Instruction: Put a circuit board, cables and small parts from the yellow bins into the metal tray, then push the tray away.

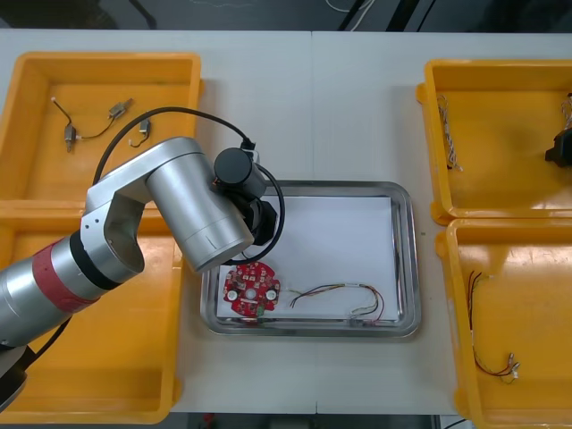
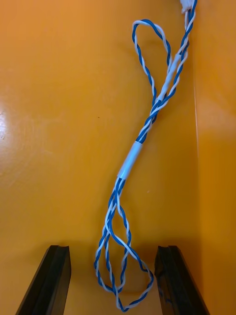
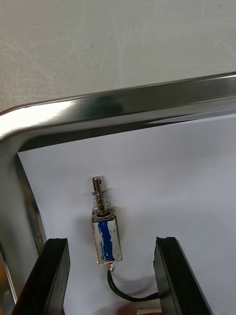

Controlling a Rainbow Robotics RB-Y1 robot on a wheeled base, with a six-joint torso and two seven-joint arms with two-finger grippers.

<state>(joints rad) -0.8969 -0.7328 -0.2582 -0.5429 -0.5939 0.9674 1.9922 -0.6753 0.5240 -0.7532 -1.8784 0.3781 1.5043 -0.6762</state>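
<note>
Nearest the robot, along the close edge of the metal tray (image 1: pixel 407 268), a round red circuit board (image 1: pixel 251 290) and a red and yellow cable (image 1: pixel 344 297) lie apart on the white inside. A little farther in, near the tray's far left corner, the left gripper (image 3: pixel 112 240) hangs with its fingers wide apart around a small metal part (image 3: pixel 105 238). The part rests on the white between them, touching neither, with its black lead (image 3: pixel 125 294) trailing back toward the gripper (that piece looks delivered). Farther off, over the floor of the far yellow bin (image 1: pixel 500 107) at the right of the surface (image 1: pixel 357 107), the right gripper (image 2: pixel 113 248) is likewise spread wide and holds nothing. The twisted blue and white cable (image 2: pixel 132 160) lies flat there, just beside the bin's wall. Its long axis runs straight away from the gripper: the near loop sits between the two fingers, and the rest stretches off beyond. The right arm is plainly the closer one. I judge the next move to be a descent and a closing across that loop, with the wall near enough to crowd one finger.
</note>
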